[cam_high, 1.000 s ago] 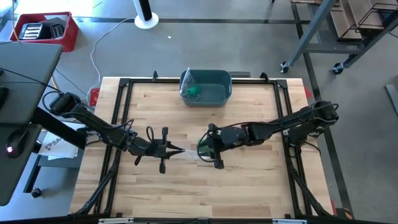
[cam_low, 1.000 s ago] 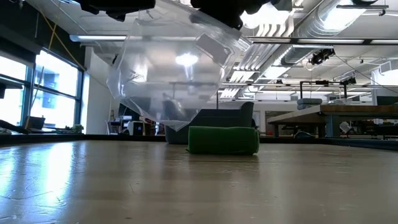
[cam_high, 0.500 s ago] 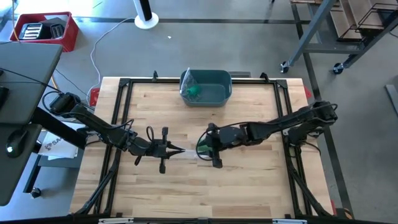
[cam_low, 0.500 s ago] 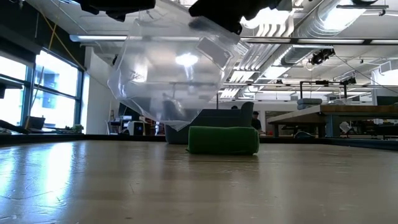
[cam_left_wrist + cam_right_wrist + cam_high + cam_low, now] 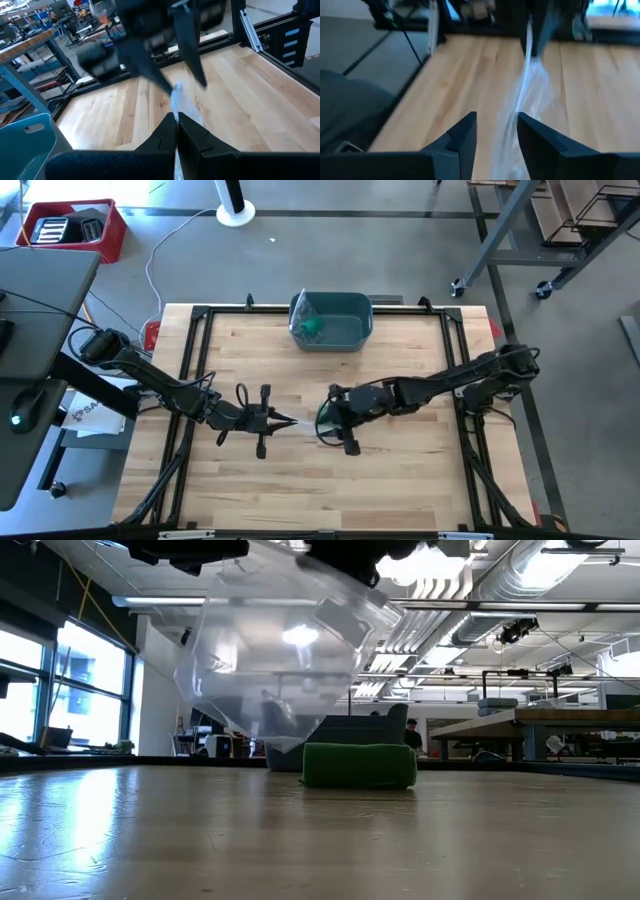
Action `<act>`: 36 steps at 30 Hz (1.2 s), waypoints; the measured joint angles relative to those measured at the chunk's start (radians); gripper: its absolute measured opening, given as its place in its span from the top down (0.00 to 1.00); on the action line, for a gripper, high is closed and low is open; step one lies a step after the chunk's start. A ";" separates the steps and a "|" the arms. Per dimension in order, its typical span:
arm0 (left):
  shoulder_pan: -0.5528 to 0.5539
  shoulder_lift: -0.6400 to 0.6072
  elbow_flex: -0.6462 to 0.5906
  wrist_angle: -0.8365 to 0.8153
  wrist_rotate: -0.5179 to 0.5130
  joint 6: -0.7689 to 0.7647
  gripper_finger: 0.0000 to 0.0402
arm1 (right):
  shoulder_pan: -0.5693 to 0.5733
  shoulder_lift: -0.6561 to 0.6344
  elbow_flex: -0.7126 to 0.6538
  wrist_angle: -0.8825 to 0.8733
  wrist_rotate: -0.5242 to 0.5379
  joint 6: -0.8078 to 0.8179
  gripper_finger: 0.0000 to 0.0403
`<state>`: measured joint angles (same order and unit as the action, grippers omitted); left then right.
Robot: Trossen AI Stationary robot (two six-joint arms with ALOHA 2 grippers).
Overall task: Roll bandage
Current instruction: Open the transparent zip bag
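We find the green bandage roll (image 5: 359, 765) lying mid-table under a clear plastic bag (image 5: 270, 660) held aloft. Right gripper (image 5: 330, 418) has crept slightly leftward — fingers (image 5: 462, 137) spread around the film. Left gripper (image 5: 283, 420) pinches the bag's other edge, fingers pressed together. Teal bin (image 5: 332, 320) sits at the far edge — bare wood all around.

Left gripper (image 5: 290, 420) pinched, right gripper (image 5: 322, 423) parted

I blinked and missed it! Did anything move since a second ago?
Only a little. The right gripper slid slightly toward the left gripper along the clear plastic bag the left one holds up. The left gripper stayed shut on the bag; the green bandage roll and blue bin stayed put.
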<state>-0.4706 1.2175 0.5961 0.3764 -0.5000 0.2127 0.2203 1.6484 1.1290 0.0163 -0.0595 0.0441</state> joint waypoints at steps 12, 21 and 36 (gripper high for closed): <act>-0.003 0.000 0.000 -0.012 0.000 -0.001 1.00 | -0.001 -0.026 0.042 -0.120 0.166 0.004 0.68; -0.002 0.000 0.000 -0.013 0.000 -0.001 1.00 | -0.002 -0.017 0.042 -0.132 0.138 0.003 0.68; 0.019 0.000 0.000 0.007 -0.007 -0.045 0.99 | 0.003 0.068 0.042 -0.147 0.105 -0.048 0.81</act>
<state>-0.4511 1.2175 0.5961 0.3836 -0.5069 0.1673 0.2230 1.7165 1.1714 -0.1307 0.0450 -0.0041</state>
